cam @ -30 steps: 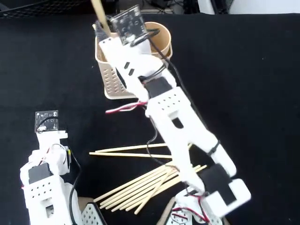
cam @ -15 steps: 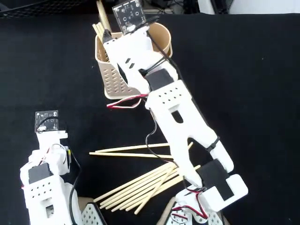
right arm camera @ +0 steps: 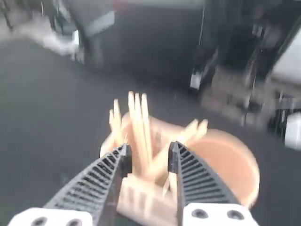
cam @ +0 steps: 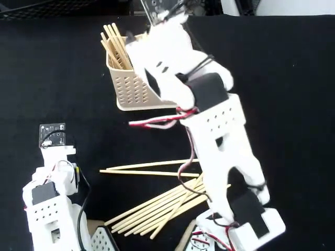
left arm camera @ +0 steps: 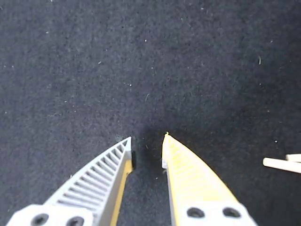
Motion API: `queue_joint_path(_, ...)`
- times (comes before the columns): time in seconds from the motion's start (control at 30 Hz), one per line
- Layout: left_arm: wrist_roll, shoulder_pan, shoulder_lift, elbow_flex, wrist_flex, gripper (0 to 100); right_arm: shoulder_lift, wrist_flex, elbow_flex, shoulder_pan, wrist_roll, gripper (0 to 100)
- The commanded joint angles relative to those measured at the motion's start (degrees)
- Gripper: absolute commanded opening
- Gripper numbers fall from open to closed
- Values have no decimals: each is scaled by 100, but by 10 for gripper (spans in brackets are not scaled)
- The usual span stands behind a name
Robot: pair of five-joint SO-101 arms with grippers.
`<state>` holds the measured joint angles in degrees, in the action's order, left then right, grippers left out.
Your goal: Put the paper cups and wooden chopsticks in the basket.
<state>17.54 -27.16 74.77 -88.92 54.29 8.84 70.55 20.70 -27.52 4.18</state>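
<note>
Several wooden chopsticks (cam: 116, 49) stand bunched in the basket (cam: 133, 91) near the table's (cam: 282, 78) far edge, with a paper cup (right arm camera: 230, 165) at the basket's other end. The right gripper (right arm camera: 148, 155) hangs just above them, fingers moderately apart and holding nothing. Many loose chopsticks (cam: 157, 206) lie by the near edge. The left gripper (left arm camera: 148, 139) sits low near the near left corner, fingers narrowly apart, empty.

robot lab, black-clothed table (cam: 282, 78), equipment (right arm camera: 221, 61) behind
</note>
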Motion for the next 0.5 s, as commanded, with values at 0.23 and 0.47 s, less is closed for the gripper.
queue_joint_path(0.23,-26,75,62,13,-79,120,312,2848,-1358,-615,2725,142)
queue_joint_path(0.47,-26,75,62,13,-79,120,303,492,-4857,-651,3200,228)
